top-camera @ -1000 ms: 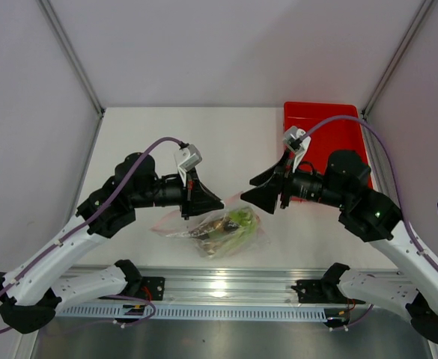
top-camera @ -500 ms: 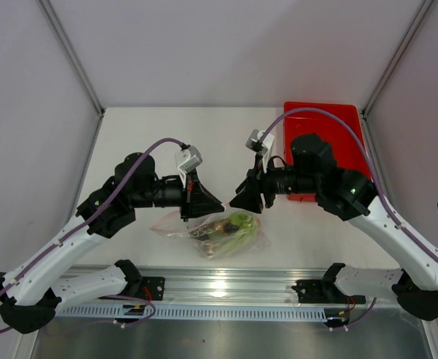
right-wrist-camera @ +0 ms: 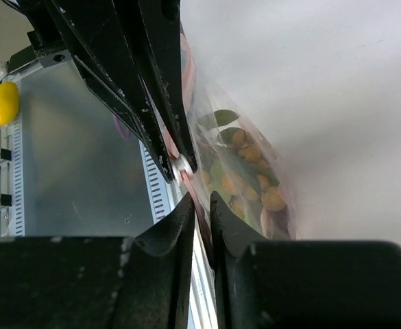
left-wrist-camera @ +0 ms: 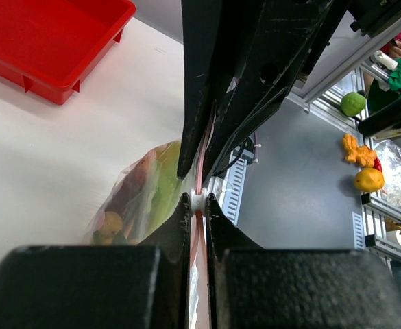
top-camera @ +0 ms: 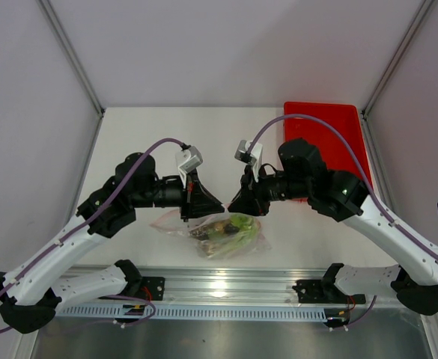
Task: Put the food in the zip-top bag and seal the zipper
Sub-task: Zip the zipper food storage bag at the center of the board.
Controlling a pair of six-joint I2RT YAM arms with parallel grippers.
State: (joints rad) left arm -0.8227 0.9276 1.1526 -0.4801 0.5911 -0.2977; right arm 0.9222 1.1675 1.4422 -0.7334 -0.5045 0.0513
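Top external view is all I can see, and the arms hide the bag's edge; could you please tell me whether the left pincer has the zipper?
Observer: Yes. In the left wrist view the left pincer is shut on the zipper, with the white slider at its fingertips.
Operator: Thank you. And the right one?
Observer: The right wrist view shows the right pincer closed on the same strip, facing the left one, tips close together.
Operator: Is the food inside?
Observer: Green leafy pieces and small round tan ones show through the zip-top bag; the other pieces I cannot make out clearly.
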